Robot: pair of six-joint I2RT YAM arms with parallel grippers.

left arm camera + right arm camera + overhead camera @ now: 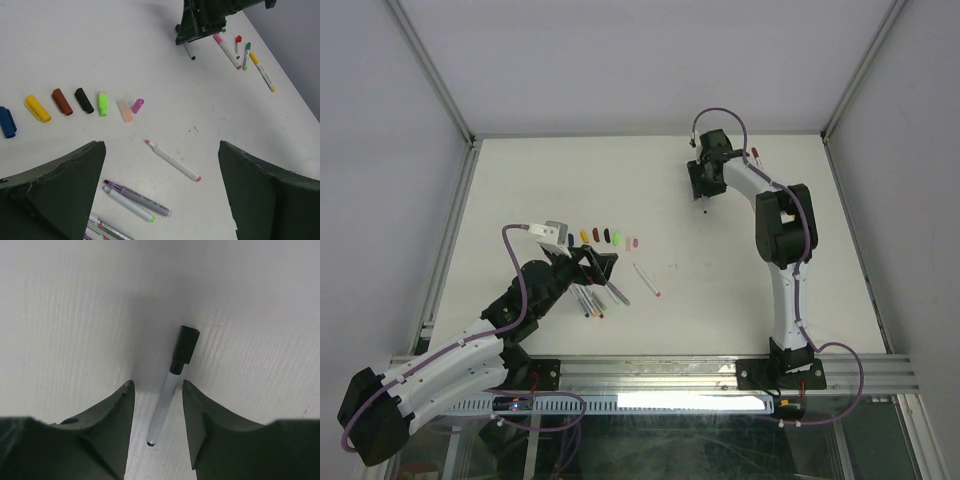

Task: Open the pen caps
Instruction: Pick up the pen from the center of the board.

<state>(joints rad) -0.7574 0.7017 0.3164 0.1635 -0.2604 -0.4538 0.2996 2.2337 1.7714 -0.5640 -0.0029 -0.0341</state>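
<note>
white table [100,40] bears a row of pen caps [84,100] and loose pens [173,160].

the left arm [470,352] leans low and forward with the left pincer [596,264] spread fully wide, while the right arm [782,232] reaches far ahead, elbow bent, the right pincer [157,390] aimed downward with its 2 fingers [107,435] partly apart.
</note>
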